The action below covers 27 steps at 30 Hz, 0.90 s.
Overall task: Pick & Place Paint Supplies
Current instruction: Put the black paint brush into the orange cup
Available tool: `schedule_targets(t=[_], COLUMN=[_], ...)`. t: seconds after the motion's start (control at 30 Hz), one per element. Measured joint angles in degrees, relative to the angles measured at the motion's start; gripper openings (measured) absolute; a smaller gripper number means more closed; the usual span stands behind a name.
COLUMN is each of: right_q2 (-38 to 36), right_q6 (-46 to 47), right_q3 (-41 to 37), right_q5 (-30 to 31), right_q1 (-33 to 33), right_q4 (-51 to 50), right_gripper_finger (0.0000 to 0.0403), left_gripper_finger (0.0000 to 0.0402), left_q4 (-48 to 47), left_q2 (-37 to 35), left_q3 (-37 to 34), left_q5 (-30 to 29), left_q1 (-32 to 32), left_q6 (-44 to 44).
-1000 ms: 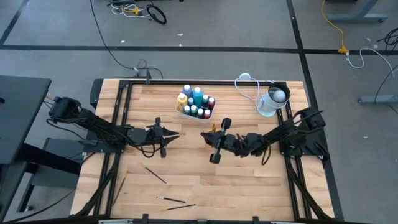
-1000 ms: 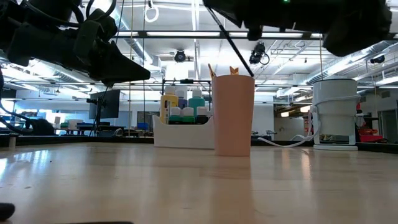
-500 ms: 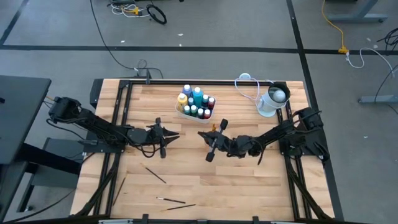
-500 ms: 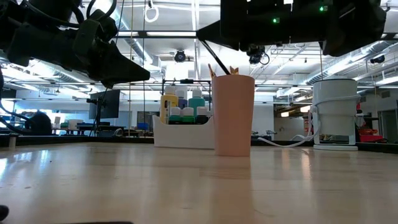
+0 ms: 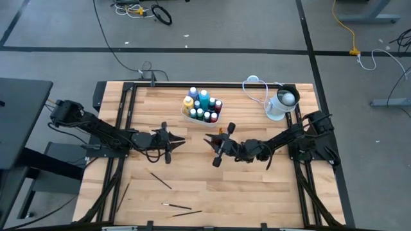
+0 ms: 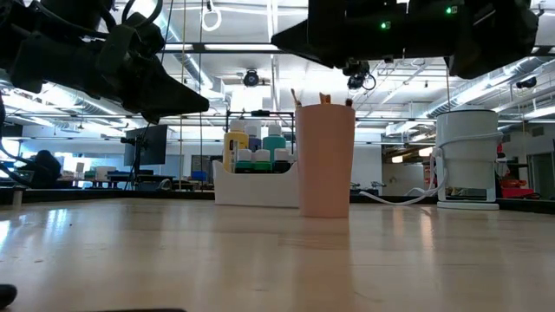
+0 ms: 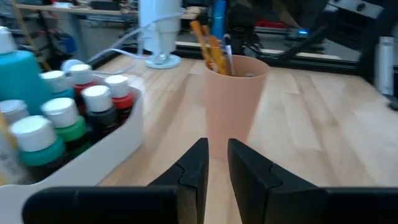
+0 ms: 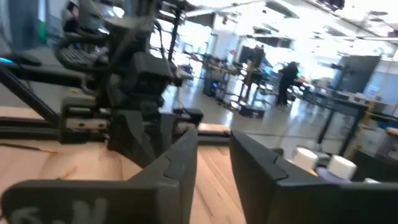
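A peach cup point(image 6: 325, 160) stands near the table's middle, with an orange-handled brush point(image 7: 208, 50) and thin dark brushes leaning on its rim. My right gripper point(image 8: 214, 140) hovers just above and beside the cup point(image 5: 221, 133), fingers level and pointing toward the table's left, open and empty. My left gripper point(image 7: 217, 146) waits in the air left of the cup point(image 7: 235, 102), a narrow gap between its fingers. The white tray point(image 5: 186, 114) at the far middle holds the white-capped bottles point(image 5: 203, 104). Four dark brushes lie flat on the near left of the table point(image 5: 160, 179), point(image 5: 176, 206), point(image 5: 123, 191).
A white-and-grey round container point(image 5: 281, 102) with a cable point(image 5: 255, 86) stands at the far right. In the low view the tray point(image 6: 256, 186) sits just behind and left of the cup. Bare wood lies between the cup and the loose brushes, and across the near right.
My right gripper has moved a little toward the table's left, over the cup. The thin dark brush that slanted down from it toward the cup's mouth has left the gripper. It now stands in the cup with its end at the rim.
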Motion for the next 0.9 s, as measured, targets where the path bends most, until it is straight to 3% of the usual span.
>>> schedule_targets(t=[0.33,0.5,0.63,0.7,0.8,0.9], right_q2=[-0.04,-0.04,-0.04,-0.04,-0.04,-0.07], right_q6=[0.05,-0.79,-0.85,-0.87,-1.37,-3.83], right_q3=[0.0,0.14,1.68,2.55,3.86,4.94], right_q5=[-14.17,-18.88,-18.45,-18.43,-18.47,-18.61], right_q1=[3.06,4.24,4.28,4.26,4.22,4.22], right_q4=[3.12,2.84,1.57,-0.12,-1.64,-4.35], right_gripper_finger=[0.0137,0.014,0.014,0.014,0.0139,0.0139], left_gripper_finger=[0.0071,0.0071,0.0071,0.007,0.0064,0.0056], left_q4=[0.51,0.81,0.81,-0.37,-1.29,-1.29], left_q2=[0.0,0.02,0.02,0.02,0.02,0.02], left_q3=[0.02,2.19,6.47,8.38,10.45,11.54], left_q5=[16.83,18.04,18.62,22.6,29.4,29.62], left_q1=[-0.23,-2.63,-4.18,-4.46,-4.51,-4.51], left_q6=[-6.56,-8.97,-6.32,-5.93,0.89,6.99])
